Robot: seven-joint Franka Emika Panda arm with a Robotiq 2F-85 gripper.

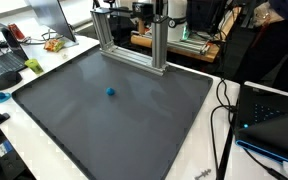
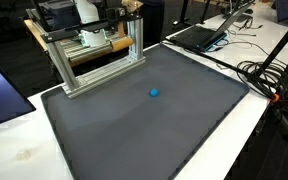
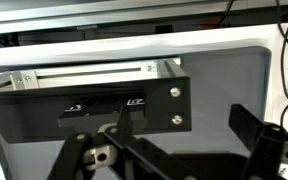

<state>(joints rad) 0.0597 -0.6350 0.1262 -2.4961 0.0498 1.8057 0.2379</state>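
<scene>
Fingers (image 3: 266,150) close up, wide apart, holding nothing. We see metal frame (image 3: 84,72) ahead. Small blue ball (image 1: 110,92) alone on gray mat (image 1: 164,120).

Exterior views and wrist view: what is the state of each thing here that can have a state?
Gripper, open; its fingers hold nothing.
Gray mat, spread flat.
Blue ball, lying free on the gray mat, untouched.
Aluminium frame, standing upright at the gray mat's edge.
Laptop, lid open.
</scene>
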